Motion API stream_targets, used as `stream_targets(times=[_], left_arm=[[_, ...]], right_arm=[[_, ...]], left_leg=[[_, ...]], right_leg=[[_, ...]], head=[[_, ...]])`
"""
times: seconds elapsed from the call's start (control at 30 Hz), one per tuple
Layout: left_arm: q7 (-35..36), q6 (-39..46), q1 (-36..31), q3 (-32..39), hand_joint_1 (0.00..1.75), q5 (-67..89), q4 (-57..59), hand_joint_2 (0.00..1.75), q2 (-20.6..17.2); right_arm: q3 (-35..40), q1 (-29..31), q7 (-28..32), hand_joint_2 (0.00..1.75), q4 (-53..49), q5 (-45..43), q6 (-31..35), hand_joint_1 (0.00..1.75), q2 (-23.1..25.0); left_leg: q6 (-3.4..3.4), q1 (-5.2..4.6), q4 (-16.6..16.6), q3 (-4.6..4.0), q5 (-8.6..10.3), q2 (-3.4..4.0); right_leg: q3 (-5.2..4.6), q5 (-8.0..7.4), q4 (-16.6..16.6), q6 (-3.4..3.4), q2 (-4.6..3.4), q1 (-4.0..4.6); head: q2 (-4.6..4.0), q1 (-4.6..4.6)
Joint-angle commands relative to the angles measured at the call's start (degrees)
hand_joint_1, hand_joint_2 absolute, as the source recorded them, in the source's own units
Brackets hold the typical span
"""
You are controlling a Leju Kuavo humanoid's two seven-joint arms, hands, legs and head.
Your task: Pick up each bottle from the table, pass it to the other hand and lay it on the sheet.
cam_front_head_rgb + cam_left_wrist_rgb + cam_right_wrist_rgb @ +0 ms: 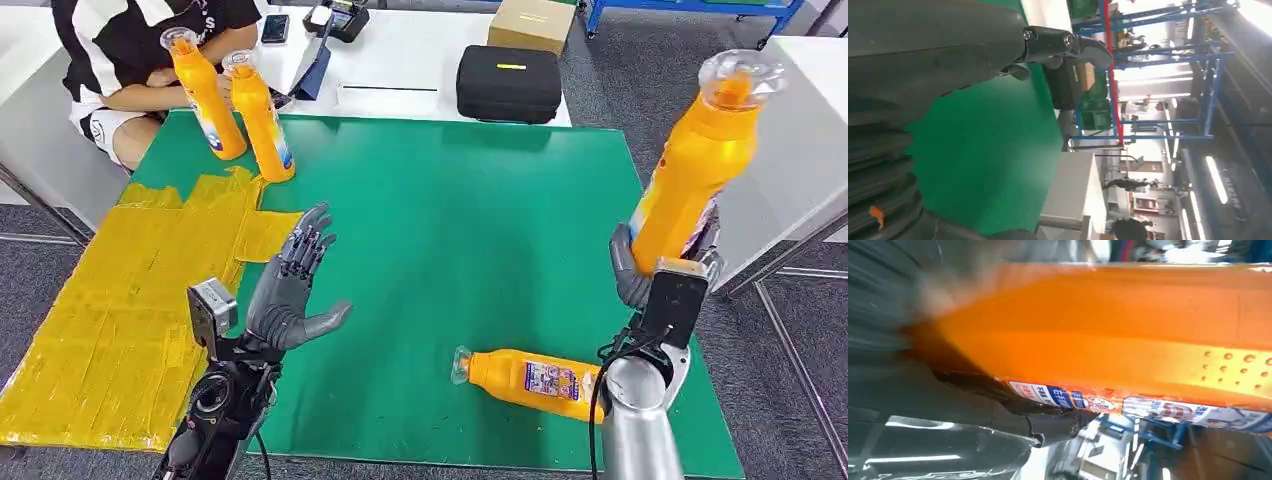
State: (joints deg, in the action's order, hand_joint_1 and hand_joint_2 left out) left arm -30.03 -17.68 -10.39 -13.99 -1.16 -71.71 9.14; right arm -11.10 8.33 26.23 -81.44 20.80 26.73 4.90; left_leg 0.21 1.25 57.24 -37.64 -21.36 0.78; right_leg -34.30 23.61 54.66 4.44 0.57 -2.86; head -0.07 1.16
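Note:
My right hand (660,268) grips an orange bottle (700,165) with a clear cap, raised and tilted above the right edge of the green table (470,220). Seen close from the right wrist, the orange bottle (1108,335) lies across my right hand's fingers (1048,422). My left hand (292,285) is held up with fingers spread and holds nothing, over the green surface beside the yellow sheet (130,290). Another orange bottle (530,378) lies on its side near the front edge. Two more bottles (235,105) stand upright at the far left, by the sheet's far end.
A person in a black and white top (140,50) sits behind the far left corner. A black case (508,82) and a cardboard box (532,24) rest on the white table beyond. The left wrist view shows my left hand's fingers (1068,45) above green surface.

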Motion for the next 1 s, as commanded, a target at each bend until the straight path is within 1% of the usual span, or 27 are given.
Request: stream_targets(times=[0.03, 0.07, 0.1, 0.13, 0.17, 0.2, 0.23, 0.27, 0.3, 0.33, 0.37, 0.4, 0.43, 0.47, 0.5, 0.53, 0.57, 0.6, 0.7, 0.73, 0.77, 0.8, 0.83, 0.87, 0.93, 0.97, 1.0], left_arm=[[4.5, -2.3, -1.0, -1.8, 0.00, -4.5, -1.2, 1.75, -2.0], [4.5, -2.3, -0.9, -2.2, 0.00, -4.5, -1.5, 1.75, -2.1], [4.7, -2.6, -0.9, -2.9, 0.00, -4.7, -1.7, 1.75, -2.5], [4.7, -2.4, -1.1, -3.5, 0.00, -4.7, -1.9, 1.75, -2.6], [4.7, -2.4, -1.5, -4.0, 0.00, -4.8, -2.0, 1.75, -2.9], [4.8, -2.4, -1.8, -4.4, 0.00, -5.2, -1.9, 1.75, -3.1], [4.8, -2.3, -2.2, -4.7, 0.00, -5.5, -1.7, 1.75, -3.4], [4.9, -2.1, -2.6, -5.2, 0.00, -6.1, -1.4, 1.75, -3.9], [4.9, -2.0, -2.7, -5.4, 0.00, -6.1, -1.2, 1.75, -4.0], [4.8, -2.1, -2.9, -5.7, 0.00, -6.3, -0.5, 1.75, -4.1], [4.7, -2.1, -3.3, -6.0, 0.00, -6.4, 0.4, 1.75, -4.1], [4.4, -2.2, -3.6, -6.3, 0.00, -6.5, 1.2, 1.75, -4.1], [4.2, -2.2, -3.9, -6.5, 0.00, -6.5, 1.8, 1.75, -4.0], [4.1, -2.2, -4.3, -6.8, 0.00, -6.5, 2.3, 1.75, -4.0], [4.1, -2.2, -4.3, -6.8, 0.00, -6.5, 2.3, 1.75, -4.0], [4.1, -2.2, -4.6, -7.0, 0.00, -6.5, 2.7, 1.75, -3.9], [4.1, -2.2, -4.6, -7.0, 0.00, -6.6, 2.7, 1.75, -3.9], [4.1, -2.2, -4.6, -7.0, 0.00, -6.6, 2.7, 1.75, -3.9], [4.2, -2.2, -5.2, -7.0, 0.00, -6.7, 3.4, 1.75, -3.8], [4.2, -2.2, -5.3, -7.0, 0.00, -6.7, 3.6, 1.75, -3.9], [4.2, -2.2, -5.3, -7.0, 0.00, -6.7, 3.6, 1.75, -3.9], [4.2, -2.2, -5.3, -7.0, 0.00, -6.7, 3.6, 1.75, -3.9], [4.2, -2.2, -5.3, -7.0, 0.00, -6.7, 3.6, 1.75, -3.9], [4.2, -2.2, -5.3, -7.0, 0.00, -6.7, 3.6, 1.75, -3.9], [4.2, -2.2, -5.3, -7.0, 0.00, -6.7, 3.6, 1.75, -3.9], [4.2, -2.2, -5.3, -7.0, 0.00, -6.7, 3.6, 1.75, -3.9], [4.2, -2.2, -5.3, -7.0, 0.00, -6.7, 3.6, 1.75, -3.9]], right_arm=[[11.5, -2.3, 4.2, 1.75, -5.2, -6.8, -4.6, 1.75, 1.8], [12.8, -2.2, 4.4, 1.75, -4.5, -7.4, -5.9, 1.71, 1.8], [14.8, -1.7, 4.7, 1.75, -2.9, -7.1, -7.0, 1.75, 1.7], [16.4, -1.3, 4.7, 1.75, -1.8, -6.8, -7.9, 1.73, 1.5], [18.1, -0.7, 4.6, 1.75, -0.6, -6.5, -9.2, 1.75, 1.2], [20.2, -0.2, 3.9, 1.75, 0.7, -6.5, -11.9, 1.75, 0.7], [22.2, 0.4, 3.6, 1.75, 2.2, -6.0, -13.8, 1.75, 0.5], [25.4, 1.6, 2.9, 1.75, 5.2, -6.0, -18.1, 1.73, 0.2], [27.2, 2.2, 2.8, 1.75, 6.7, -6.0, -20.8, 1.75, -0.1], [30.0, 3.1, 2.9, 1.75, 8.8, -5.3, -25.9, 1.43, -1.2], [32.3, 4.1, 4.4, 1.75, 11.1, -3.6, -29.1, 1.38, -1.7], [34.2, 4.8, 5.6, 1.75, 12.8, -1.6, -31.5, 1.41, -2.1], [35.7, 5.3, 6.5, 1.75, 14.2, -0.2, -32.9, 1.55, -2.3], [36.7, 5.9, 7.3, 1.75, 15.8, 0.4, -35.1, 1.66, -2.1], [36.7, 5.9, 7.3, 1.75, 15.8, 0.4, -35.1, 1.68, -2.1], [37.2, 6.4, 7.3, 1.75, 17.2, 0.7, -35.8, 1.75, -1.7], [37.3, 6.5, 7.4, 1.75, 17.5, 0.8, -35.9, 1.75, -1.7], [37.3, 6.5, 7.4, 1.75, 17.5, 0.8, -35.9, 1.75, -1.7], [39.0, 8.0, 8.0, 1.75, 20.7, 1.3, -38.0, 1.75, -1.1], [39.5, 8.3, 8.1, 1.75, 21.5, 1.4, -38.2, 1.75, -0.8], [39.5, 8.3, 8.1, 1.75, 21.5, 1.4, -38.2, 1.75, -0.8], [39.5, 8.3, 8.1, 1.75, 21.5, 1.4, -38.2, 1.75, -0.8], [39.5, 8.3, 8.1, 1.75, 21.5, 1.4, -38.2, 1.75, -0.8], [39.5, 8.3, 8.1, 1.75, 21.5, 1.4, -38.2, 1.75, -0.8], [39.5, 8.3, 8.1, 1.75, 21.5, 1.4, -38.2, 1.75, -0.8], [39.5, 8.3, 8.1, 1.75, 21.5, 1.4, -38.2, 1.75, -0.8], [39.5, 8.3, 8.1, 1.75, 21.5, 1.4, -38.2, 1.75, -0.8]], left_leg=[[0.02, 0.02, 0.1, 0.22, -0.16, 0.13], [0.02, 0.00, 0.0, 0.29, -0.19, 0.16], [0.01, 0.02, 0.0, 0.25, -0.16, 0.19], [0.00, 0.01, 0.0, 0.37, -0.21, 0.23], [-0.01, 0.04, 0.0, 0.23, -0.13, 0.20], [-0.01, 0.04, 0.0, 0.35, -0.20, 0.16], [-0.01, 0.03, 0.0, 0.21, -0.09, 0.13], [-0.01, 0.05, 0.0, 0.30, -0.13, 0.19], [-0.01, 0.07, 0.0, 0.24, -0.10, 0.22], [0.00, 0.06, 0.0, 0.34, -0.15, 0.26], [0.01, 0.06, 0.0, 0.23, -0.09, 0.22], [0.01, 0.06, 0.0, 0.36, -0.14, 0.31], [0.01, 0.06, -0.1, 0.29, -0.09, 0.23], [0.02, 0.06, -0.1, 0.38, -0.11, 0.20], [0.01, 0.06, -0.1, 0.27, -0.06, 0.11], [0.02, 0.06, -0.1, 0.37, -0.10, 0.09], [0.01, 0.06, -0.1, 0.28, -0.06, 0.07], [0.03, 0.06, 0.0, 0.40, -0.11, 0.04], [0.04, 0.03, 0.0, 0.25, -0.05, 0.06], [0.05, 0.02, 0.0, 0.40, -0.11, 0.08], [0.02, 0.05, 0.0, 0.24, -0.05, 0.09], [0.02, 0.05, 0.0, 0.38, -0.11, 0.06], [0.00, 0.04, 0.0, 0.26, -0.05, -0.02], [0.01, 0.06, 0.0, 0.39, -0.11, -0.06], [0.00, 0.05, 0.0, 0.18, -0.02, -0.03], [0.01, 0.06, 0.0, 0.31, -0.08, -0.04], [0.01, 0.06, 0.0, 0.22, -0.04, -0.03]], right_leg=[[0.13, 0.09, 0.1, -0.34, -0.20, 0.05], [0.18, 0.11, 0.1, -0.36, -0.24, 0.03], [0.14, 0.07, 0.0, -0.33, -0.29, 0.05], [0.22, 0.10, 0.1, -0.42, -0.35, 0.05], [0.11, 0.03, 0.0, -0.31, -0.29, 0.07], [0.23, 0.11, 0.1, -0.42, -0.28, 0.08], [0.11, 0.03, 0.0, -0.28, -0.21, 0.06], [0.16, 0.04, 0.0, -0.36, -0.29, 0.08], [0.13, -0.01, 0.0, -0.28, -0.30, 0.09], [0.20, 0.02, 0.0, -0.35, -0.37, 0.09], [0.13, -0.02, 0.0, -0.26, -0.31, 0.08], [0.21, -0.01, 0.0, -0.34, -0.42, 0.09], [0.18, -0.03, -0.1, -0.27, -0.33, 0.09], [0.27, 0.01, -0.1, -0.35, -0.31, 0.09], [0.20, 0.01, -0.1, -0.26, -0.19, 0.08], [0.29, 0.05, -0.1, -0.35, -0.19, 0.09], [0.21, 0.03, -0.1, -0.27, -0.14, 0.07], [0.34, 0.08, -0.1, -0.37, -0.13, 0.08], [0.22, 0.04, 0.0, -0.28, -0.10, 0.04], [0.33, 0.09, 0.0, -0.41, -0.15, 0.03], [0.19, 0.03, 0.0, -0.30, -0.13, 0.06], [0.32, 0.09, 0.0, -0.42, -0.15, 0.08], [0.20, 0.06, 0.0, -0.33, -0.06, 0.07], [0.32, 0.13, 0.0, -0.46, -0.05, 0.09], [0.12, 0.05, 0.0, -0.25, -0.02, 0.06], [0.23, 0.10, 0.0, -0.36, -0.04, 0.08], [0.15, 0.06, 0.0, -0.27, -0.04, 0.07]], head=[[0.00, 0.00], [0.00, -0.02], [0.00, 0.00], [0.00, 0.00], [0.00, 0.00], [0.00, 0.00], [0.00, 0.00], [0.00, 0.00], [0.00, 0.00], [0.00, 0.00], [0.00, -0.02], [0.00, 0.00], [0.00, 0.00], [0.00, 0.00], [0.00, -0.02], [0.00, 0.00], [0.00, -0.02], [0.00, -0.02], [0.00, 0.00], [0.00, -0.02], [0.00, -0.02], [0.00, -0.02], [0.00, -0.02], [0.00, 0.00], [0.00, 0.00], [0.00, 0.00], [0.00, -0.02]])
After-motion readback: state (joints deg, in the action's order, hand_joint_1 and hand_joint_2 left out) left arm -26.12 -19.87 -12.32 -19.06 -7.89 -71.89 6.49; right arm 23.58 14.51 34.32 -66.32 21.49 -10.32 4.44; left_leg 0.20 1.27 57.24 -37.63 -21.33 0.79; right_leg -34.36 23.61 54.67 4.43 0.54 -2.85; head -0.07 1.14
